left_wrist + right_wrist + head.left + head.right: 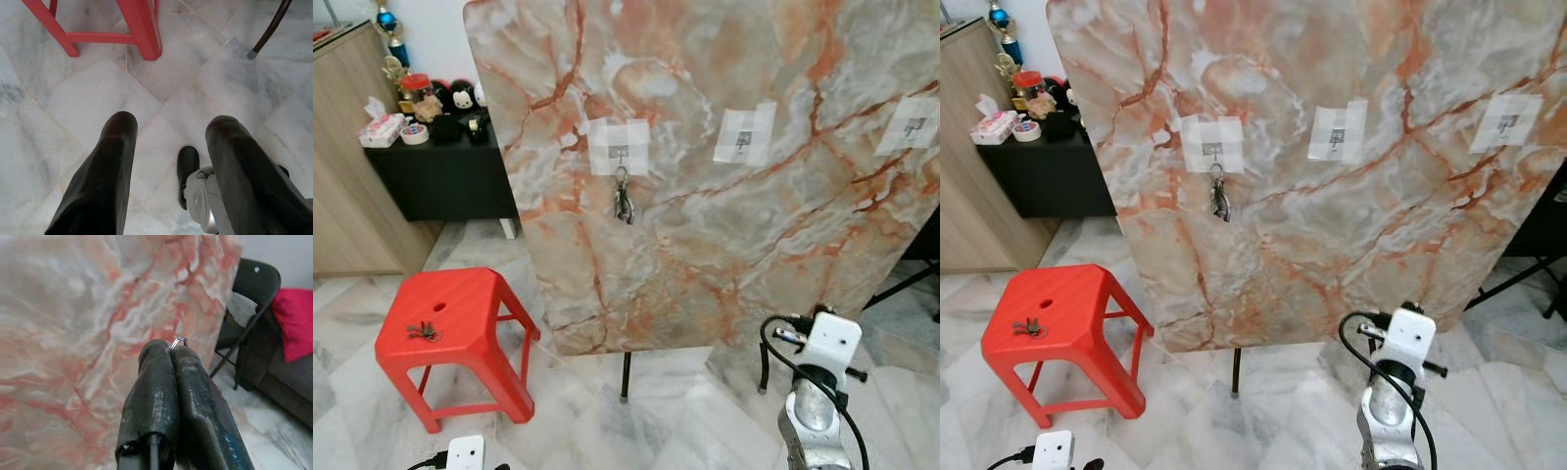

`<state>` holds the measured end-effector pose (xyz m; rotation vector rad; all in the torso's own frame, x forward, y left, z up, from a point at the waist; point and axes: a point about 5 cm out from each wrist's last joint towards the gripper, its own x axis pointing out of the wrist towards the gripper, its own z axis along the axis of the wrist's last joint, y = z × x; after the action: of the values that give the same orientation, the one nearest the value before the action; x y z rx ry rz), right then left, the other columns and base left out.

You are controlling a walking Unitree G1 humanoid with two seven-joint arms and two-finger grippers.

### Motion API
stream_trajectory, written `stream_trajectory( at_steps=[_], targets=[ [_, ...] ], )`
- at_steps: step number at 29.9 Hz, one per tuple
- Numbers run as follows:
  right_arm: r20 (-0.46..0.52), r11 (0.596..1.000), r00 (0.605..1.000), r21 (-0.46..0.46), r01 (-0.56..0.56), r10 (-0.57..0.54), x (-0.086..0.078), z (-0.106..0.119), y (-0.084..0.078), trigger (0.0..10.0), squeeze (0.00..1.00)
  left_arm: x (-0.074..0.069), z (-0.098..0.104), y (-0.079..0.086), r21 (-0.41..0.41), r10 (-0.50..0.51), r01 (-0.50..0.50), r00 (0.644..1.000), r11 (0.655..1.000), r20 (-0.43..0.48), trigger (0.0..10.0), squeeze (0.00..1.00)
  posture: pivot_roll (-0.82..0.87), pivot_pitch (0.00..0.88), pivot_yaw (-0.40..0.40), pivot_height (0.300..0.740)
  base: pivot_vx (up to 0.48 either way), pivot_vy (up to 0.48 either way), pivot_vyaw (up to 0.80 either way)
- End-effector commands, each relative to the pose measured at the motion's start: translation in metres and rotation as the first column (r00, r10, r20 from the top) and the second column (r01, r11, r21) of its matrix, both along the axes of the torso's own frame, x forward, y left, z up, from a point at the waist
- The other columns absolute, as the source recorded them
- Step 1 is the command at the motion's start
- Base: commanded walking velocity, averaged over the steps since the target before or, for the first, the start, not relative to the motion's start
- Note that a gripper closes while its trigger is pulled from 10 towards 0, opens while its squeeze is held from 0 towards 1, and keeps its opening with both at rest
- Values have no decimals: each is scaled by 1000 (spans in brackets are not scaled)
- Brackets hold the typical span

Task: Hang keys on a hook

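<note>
Facing a marble-pattern board propped upright on thin dark legs over a marble tile floor. Three taped hooks sitting in a row on the board: left hook, middle hook, right hook. One key bunch hanging from the left hook, dangling flat against the board. Middle and right hooks carrying nothing.

Second key set lying on the seat of a red plastic stool, left of the board, near the seat's small hole.

Right gripper pointing at the board, jaws closed tight, pinching a small silver key ring poking out between the fingertips; rest of those keys hidden behind the fingers. Right arm sitting low at the board's lower right, raised in front of it, black cable looping around the wrist.

Left gripper hanging low, pointing at the floor, jaws open with nothing between them; stool legs showing just past the fingers.

Beyond the board on the left: black low cabinet carrying plush toys and tape rolls, beside a wooden cupboard. Dark folding chair and a red cushion standing off the board's right edge.
</note>
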<state>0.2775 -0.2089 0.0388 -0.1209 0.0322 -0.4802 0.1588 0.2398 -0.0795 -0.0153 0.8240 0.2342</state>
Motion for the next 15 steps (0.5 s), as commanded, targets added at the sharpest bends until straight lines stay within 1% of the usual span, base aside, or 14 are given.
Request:
stream_trajectory(
  at_steps=[1, 4, 5, 10, 15],
  targets=[
    [40, 999, 999, -26, -23, 24, 8, 12, 3, 10000, 0, -1, 0, 4, 2, 26, -26, 1000, 1000, 1, 10000, 0, 18, 0, -30, 736, 0, 0, 0],
    [37, 999, 999, 20, -30, 30, 13, 15, 6, 10000, 0, -3, 0, 5, 0, 33, -33, 999, 999, 2, 10000, 0, 21, 0, -34, 736, 0, 0, 0],
    [37, 999, 999, 20, -30, 30, 13, 15, 6, 10000, 0, -3, 0, 5, 0, 33, -33, 999, 999, 2, 10000, 0, 21, 0, -34, 736, 0, 0, 0],
    [36, 999, 999, 21, -34, 33, 15, 16, 7, 10000, 0, -6, -1, 3, 0, 26, -26, 1000, 1000, -6, 10000, 0, 15, 0, -32, 736, 0, 265, 0],
    [34, 999, 999, 23, -40, 39, 16, 18, 8, 10000, 0, -8, -3, 0, 1, 14, -14, 1000, 1000, -17, 10000, 0, 11, 0, -29, 736, 0, 0, 0]
  ],
)
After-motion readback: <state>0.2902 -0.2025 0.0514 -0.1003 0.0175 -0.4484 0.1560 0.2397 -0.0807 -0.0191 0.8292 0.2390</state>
